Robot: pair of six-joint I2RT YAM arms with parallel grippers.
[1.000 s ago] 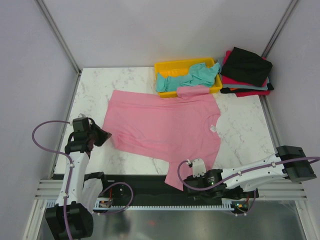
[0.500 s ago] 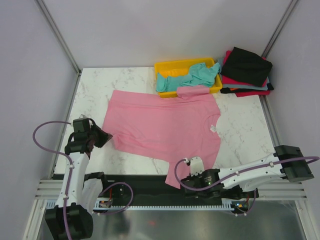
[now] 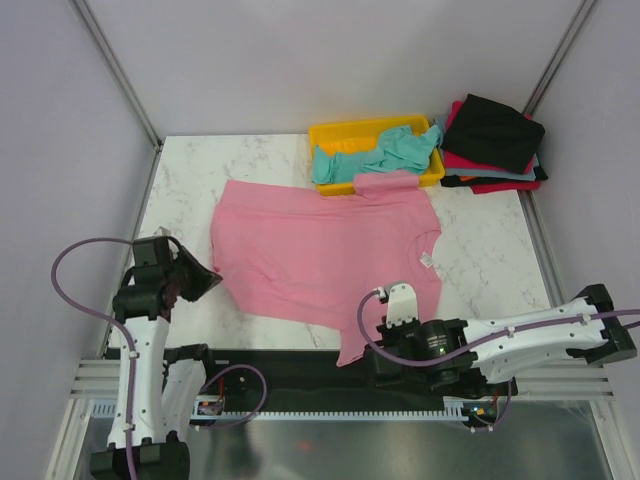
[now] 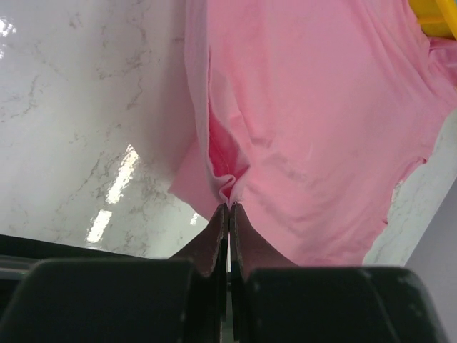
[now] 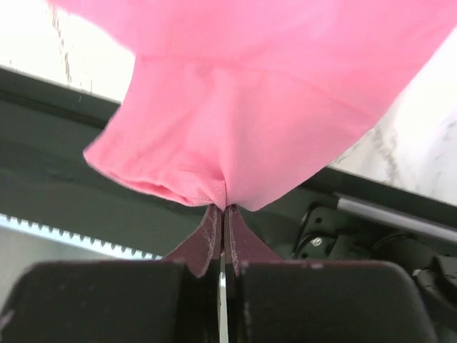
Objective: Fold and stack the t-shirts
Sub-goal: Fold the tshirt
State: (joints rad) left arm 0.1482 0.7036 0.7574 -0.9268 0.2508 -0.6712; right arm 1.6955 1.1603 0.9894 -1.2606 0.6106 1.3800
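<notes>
Pinching the pink t-shirt (image 3: 320,250) at two places, the arms look to be lifting its near side to make the first fold. That is my reading of the step, since the garment lies open and unfolded across the middle of the bench (image 3: 190,170). The left end effector (image 4: 228,209) has its jaws closed tight on a small pucker of the hem (image 4: 221,182) at the shirt's left side, raised well off the marble. A grip there lets it lift the near side of the cloth for the fold. The right end effector (image 5: 223,209) is likewise clamped on cloth, holding the edge of the near sleeve (image 5: 214,128), which hangs past the bench's front edge over the dark rail. Taking hold there would let that arm bring the overhang back onto the surface. The far sleeve rests against the yellow tray (image 3: 335,130), which holds the crumpled teal t-shirt (image 3: 375,155), so any pull toward the arms should free it from the rim. At the far right corner the black t-shirt (image 3: 495,130) sits folded on top of the red t-shirt (image 3: 500,185) — the stack this one will presumably join. The task seems roughly half done. The next move needs both arms to pull evenly, or the thin cotton will skew or slip from one pinch.
</notes>
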